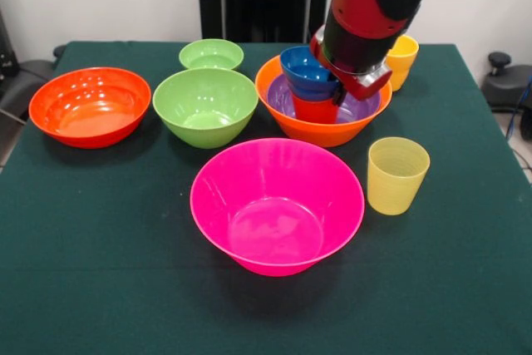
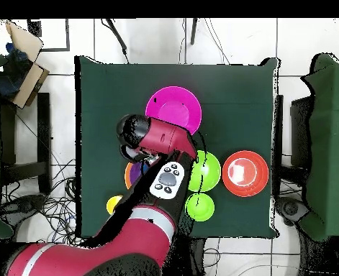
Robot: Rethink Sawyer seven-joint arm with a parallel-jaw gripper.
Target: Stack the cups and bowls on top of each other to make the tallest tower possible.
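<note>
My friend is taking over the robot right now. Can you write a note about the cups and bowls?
Gripper: over the tower, fingers hidden, cannot tell if open.
Tower: large orange bowl, purple bowl inside, red-orange cup, small blue bowl on top.
Loose: pink bowl, medium green bowl, small green bowl, red-orange bowl, pale yellow cup, yellow cup.
Left: stack those six.

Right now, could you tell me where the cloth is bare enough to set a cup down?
Bare cloth runs along the near edge in front of the large pink bowl, and left of it below the red-orange bowl. It is crowded between the medium green bowl and the tower.
</note>
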